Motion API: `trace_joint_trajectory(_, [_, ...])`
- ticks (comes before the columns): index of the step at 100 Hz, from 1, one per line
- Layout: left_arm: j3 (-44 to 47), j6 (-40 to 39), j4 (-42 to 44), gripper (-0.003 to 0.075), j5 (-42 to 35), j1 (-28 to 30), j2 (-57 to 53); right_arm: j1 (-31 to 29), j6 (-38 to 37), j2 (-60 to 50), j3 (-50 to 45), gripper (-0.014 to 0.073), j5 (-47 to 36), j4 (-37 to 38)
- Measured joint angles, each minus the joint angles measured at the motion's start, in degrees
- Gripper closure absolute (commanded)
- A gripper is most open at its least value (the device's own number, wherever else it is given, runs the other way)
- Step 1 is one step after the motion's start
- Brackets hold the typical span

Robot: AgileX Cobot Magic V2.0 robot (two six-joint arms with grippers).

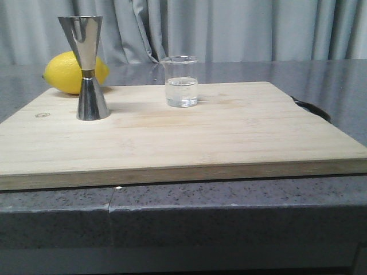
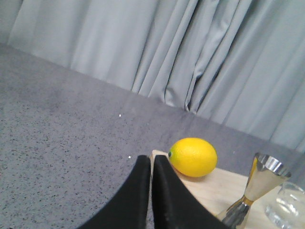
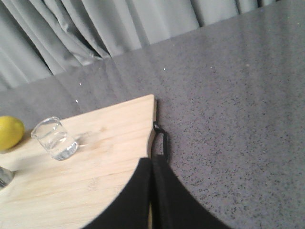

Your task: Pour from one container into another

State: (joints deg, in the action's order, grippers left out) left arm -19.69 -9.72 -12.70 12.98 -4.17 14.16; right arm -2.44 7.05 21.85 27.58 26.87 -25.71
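Note:
A small clear glass beaker (image 1: 182, 81) with some clear liquid stands upright near the back middle of the wooden board (image 1: 189, 137); it shows too in the right wrist view (image 3: 54, 139) and, partly, in the left wrist view (image 2: 286, 207). The tall steel jigger (image 1: 88, 67) stands upright at the board's left, seen also in the left wrist view (image 2: 255, 191). Neither arm appears in the front view. My left gripper (image 2: 151, 160) is shut and empty, off the board's left back corner. My right gripper (image 3: 151, 162) is shut and empty over the board's right edge.
A yellow lemon (image 1: 71, 72) lies behind the jigger at the board's back left corner. A black handle loop (image 3: 161, 140) sticks out from the board's right edge. The board rests on a grey speckled counter (image 1: 229, 206), with grey curtains (image 1: 229, 28) behind.

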Motion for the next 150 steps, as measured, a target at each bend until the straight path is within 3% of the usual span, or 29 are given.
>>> trace_joint_trajectory(13, [-8.42, 7.45, 0.26, 0.0740, 5.75, -0.82, 11.55, 0.00, 3.99, 9.92, 5.28, 0.0646, 0.71, 0.00])
trace_joint_trajectory(26, [-13.32, 15.09, -2.34, 0.0740, 6.64, -3.49, 21.06, 0.00, 7.65, 18.55, 7.99, 0.0647, -0.75, 0.00])
trace_joint_trajectory(45, [-14.15, 23.96, -4.53, 0.0739, -1.21, -10.99, 30.55, 2.12, 15.44, 28.01, 8.32, 0.0646, -9.80, 0.00])
trace_joint_trajectory(71, [-14.15, 25.23, -4.85, 0.0739, -9.51, -21.30, 42.26, 11.76, 17.74, 37.40, 8.32, 0.0643, -21.95, 0.59])
trace_joint_trajectory(83, [-14.15, 25.23, -4.85, 0.0734, -15.63, -25.88, 46.11, 16.44, 17.99, 41.21, 8.40, 0.0571, -26.87, 3.64])
trace_joint_trajectory(95, [-14.24, 25.26, -3.27, 0.0636, -21.21, -29.39, 47.92, 19.29, 18.12, 44.24, 8.40, 0.0399, -29.45, 5.54])
trace_joint_trajectory(107, [-14.24, 25.26, -1.44, 0.0429, -23.11, -30.95, 48.68, 19.71, 18.20, 46.16, 8.40, 0.0216, -31.11, 5.74])
trace_joint_trajectory(119, [-14.24, 25.26, -1.58, 0.0264, -23.43, -31.86, 48.68, 19.71, 18.20, 46.86, 8.40, 0.0175, -32.79, 4.16])
trace_joint_trajectory(150, [-14.24, 25.15, -6.06, 0.0239, -21.28, -32.14, 48.84, 21.09, 15.70, 48.01, 8.40, 0.0175, -36.06, 2.95])
